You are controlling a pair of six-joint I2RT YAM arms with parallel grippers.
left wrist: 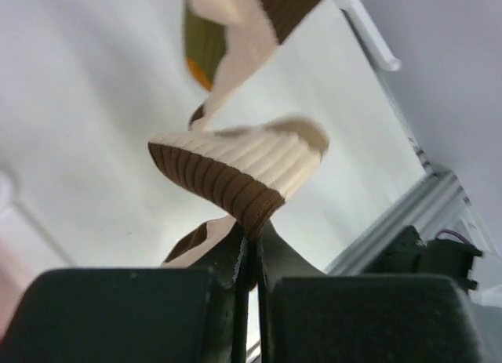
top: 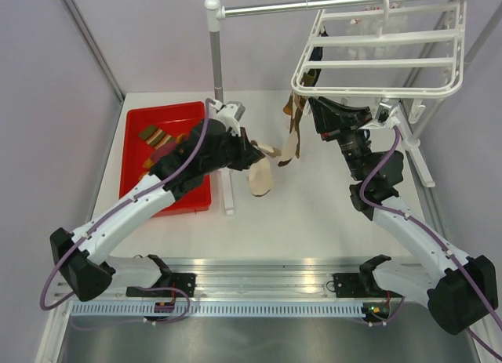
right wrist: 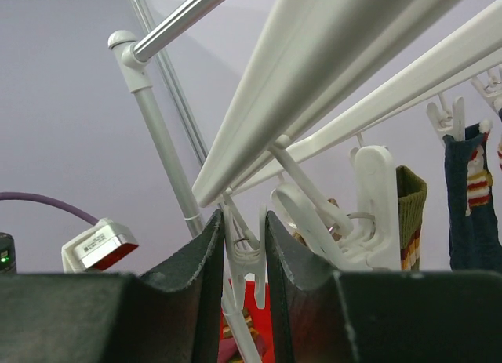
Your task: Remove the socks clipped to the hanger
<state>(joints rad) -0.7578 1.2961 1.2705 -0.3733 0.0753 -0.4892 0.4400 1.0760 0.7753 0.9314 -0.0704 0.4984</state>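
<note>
The white hanger (top: pixel 376 63) hangs from a metal rod at the back right. My left gripper (top: pixel 255 153) is shut on the brown cuff of a brown-and-cream striped sock (top: pixel 262 179), which droops over the table; the left wrist view shows the jaws (left wrist: pixel 252 237) pinching that sock (left wrist: pixel 235 163). A second brown-and-cream sock (top: pixel 293 136) dangles from the hanger's near left corner. My right gripper (top: pixel 318 110) is under that corner, shut on a white clip (right wrist: pixel 245 257) whose lower tips stand apart and empty. An olive striped sock (right wrist: pixel 410 214) and a navy sock (right wrist: pixel 471 218) hang clipped behind.
A red tray (top: pixel 188 112) at the left holds several removed socks. The metal pole stand (top: pixel 216 57) rises just behind my left gripper, and its white foot (top: pixel 228 194) lies on the table. The table's right edge has a stand leg (top: pixel 420 163).
</note>
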